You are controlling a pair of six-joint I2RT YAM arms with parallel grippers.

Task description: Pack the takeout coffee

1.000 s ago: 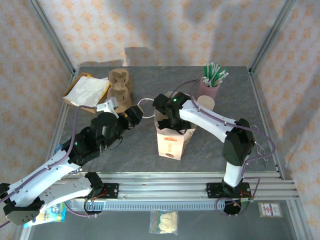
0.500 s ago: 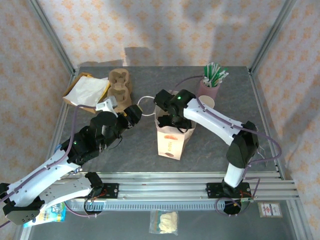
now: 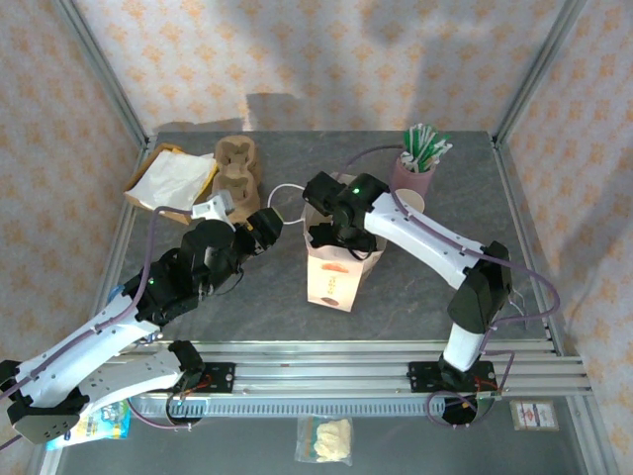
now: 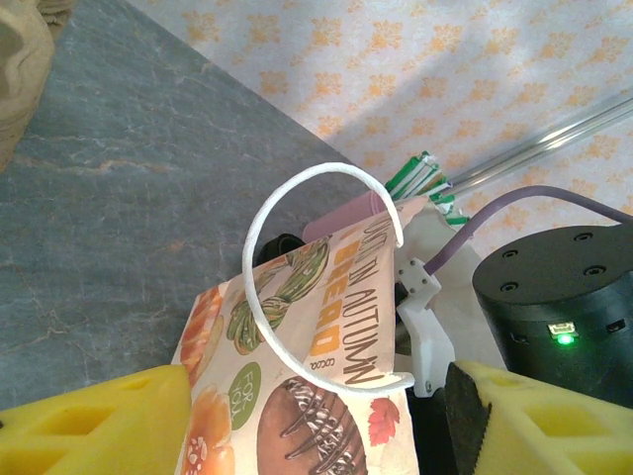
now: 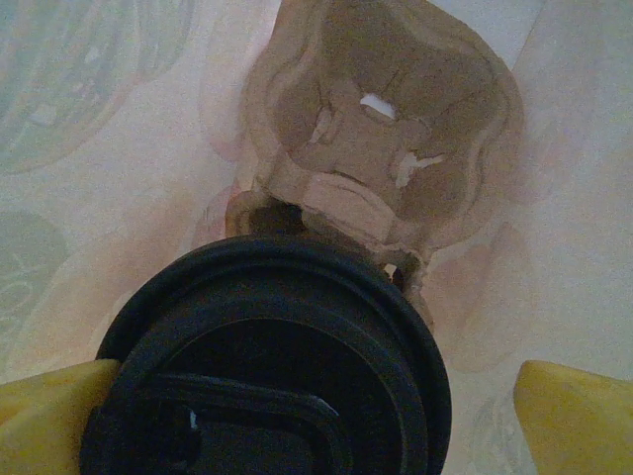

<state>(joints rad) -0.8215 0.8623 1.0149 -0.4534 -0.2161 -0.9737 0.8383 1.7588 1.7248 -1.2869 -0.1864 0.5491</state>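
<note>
Moved: the bag (image 3: pixel 331 282) is shifted a little leftward from a second ago, and the elbow of the right arm (image 3: pixel 425 237) is swung further right, with its wrist over the bag's mouth.
Table (image 3: pixel 267 302): a grey, stone-look top, on which the bag is stood upright near the middle.
Bag: printed paper, open at the top; its printed side is seen between the yellow fingers in the left wrist view.
Tray (image 5: pixel 381 129): brown pulp, seen deeper in the bag, past the lid.
Coffee (image 5: pixel 267 366): placed inside the bag; only its round black lid is seen, from above.
Right gripper (image 5: pixel 316 381): lowered into the bag, jaws spread wide. The lid is met by the finger at the left of the right wrist view, and the other finger is clear of it.
Left gripper (image 4: pixel 316 396): held just left of the bag, jaws spread with the bag beyond them; a grip cannot be confirmed.
Handle (image 4: pixel 326 167): a thin white loop, stood up from the bag's rim.
</note>
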